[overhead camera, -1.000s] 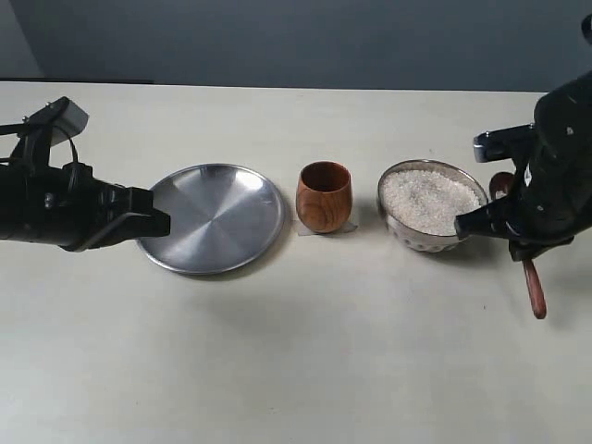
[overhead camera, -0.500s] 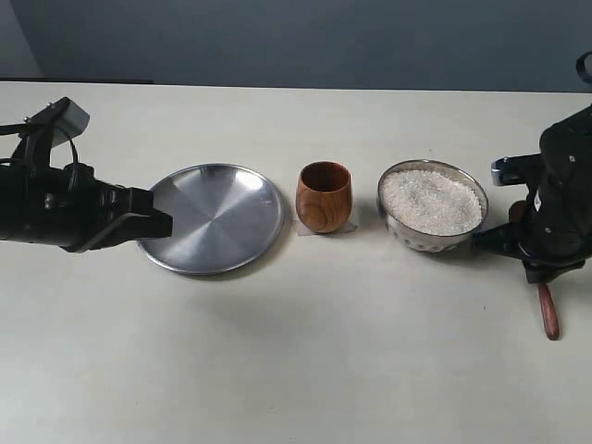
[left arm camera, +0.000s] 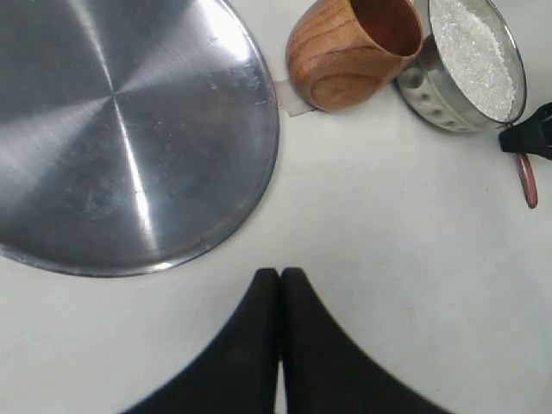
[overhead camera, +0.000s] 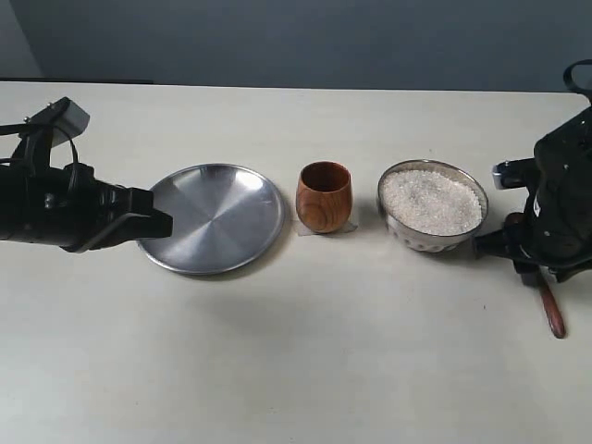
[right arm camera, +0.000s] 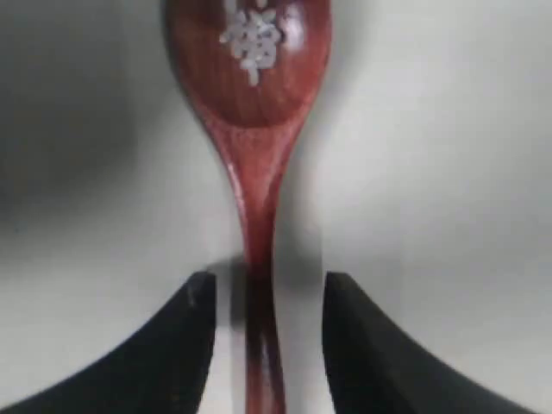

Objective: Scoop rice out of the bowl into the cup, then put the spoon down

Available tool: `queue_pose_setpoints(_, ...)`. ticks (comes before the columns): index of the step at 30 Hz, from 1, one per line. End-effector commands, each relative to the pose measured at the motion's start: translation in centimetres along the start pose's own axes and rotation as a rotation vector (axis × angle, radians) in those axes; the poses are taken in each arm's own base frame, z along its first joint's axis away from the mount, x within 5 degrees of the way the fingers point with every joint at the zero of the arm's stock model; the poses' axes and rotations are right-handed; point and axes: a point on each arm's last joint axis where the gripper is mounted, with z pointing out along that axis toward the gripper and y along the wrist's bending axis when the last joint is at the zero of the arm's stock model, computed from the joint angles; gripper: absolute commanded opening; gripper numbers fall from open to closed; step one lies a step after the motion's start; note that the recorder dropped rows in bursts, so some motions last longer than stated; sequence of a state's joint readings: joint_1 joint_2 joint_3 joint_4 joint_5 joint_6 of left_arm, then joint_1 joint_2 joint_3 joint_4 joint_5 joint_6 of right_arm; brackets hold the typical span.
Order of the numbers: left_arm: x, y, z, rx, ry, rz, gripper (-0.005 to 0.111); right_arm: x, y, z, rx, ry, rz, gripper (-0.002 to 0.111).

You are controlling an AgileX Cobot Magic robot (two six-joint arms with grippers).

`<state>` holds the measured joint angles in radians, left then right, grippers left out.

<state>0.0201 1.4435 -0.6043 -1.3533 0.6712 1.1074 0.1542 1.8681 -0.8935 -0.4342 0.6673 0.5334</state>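
Observation:
The steel bowl (overhead camera: 413, 236) holds a heap of white rice (overhead camera: 431, 200) and stands right of the wooden cup (overhead camera: 324, 196). The dark wooden spoon (right arm camera: 250, 86) lies on the table to the right of the bowl, with a few rice grains (right arm camera: 253, 39) stuck in its oval end. My right gripper (right arm camera: 269, 280) is open and straddles the spoon's handle, with a gap on both sides. In the exterior view only the handle's end (overhead camera: 553, 316) shows below the right arm. My left gripper (left arm camera: 280, 274) is shut and empty, near the plate's edge.
A larger flat steel plate (overhead camera: 215, 218) lies left of the cup, with the left arm (overhead camera: 65, 208) beside it. The right arm (overhead camera: 560, 203) stands close to the bowl's right side, near the table's right edge.
My right gripper has moved right and down with the spoon, away from the bowl. Its jaws have opened, and the spoon now rests on the table. The left arm has not moved.

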Motion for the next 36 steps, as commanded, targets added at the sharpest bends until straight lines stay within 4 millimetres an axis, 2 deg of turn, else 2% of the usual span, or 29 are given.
queue_pose_setpoints(1, -0.1, -0.2, 0.0, 0.008, -0.005, 0.001, 0.000, 1.0, -0.6, 0.2, 0.047, 0.088, 0.004, 0.041)
queue_pose_setpoints(10, -0.1, -0.1, 0.0, 0.004, -0.007, 0.001, 0.000, 4.3, -0.2, 0.4, -0.067, 0.042, 0.048, 0.041)
queue_pose_setpoints(14, -0.1, -0.1, 0.0, 0.004, -0.007, 0.001, 0.000, 5.8, 0.1, 1.3, -0.104, 0.035, 0.052, 0.041)
queue_pose_setpoints(20, -0.1, -0.1, 0.0, 0.004, -0.007, 0.001, 0.000, 7.1, 0.5, 2.0, -0.150, 0.000, 0.074, 0.040)
queue_pose_setpoints(22, -0.1, -0.1, 0.0, 0.004, -0.007, 0.001, 0.000, 7.3, 0.5, 2.1, -0.148, 0.008, 0.073, 0.033)
queue_pose_setpoints(27, -0.1, -0.2, 0.0, 0.006, -0.006, 0.001, 0.000, 7.9, 0.4, 2.3, -0.145, 0.024, 0.102, 0.007)
queue_pose_setpoints(33, -0.1, -0.2, 0.0, 0.007, -0.007, -0.001, 0.000, 8.2, 0.1, 2.4, -0.108, 0.051, 0.070, -0.001)
queue_pose_setpoints(36, -0.1, -0.2, 0.0, 0.008, -0.008, -0.002, 0.000, 8.3, -0.4, 2.1, -0.068, 0.067, 0.026, -0.001)
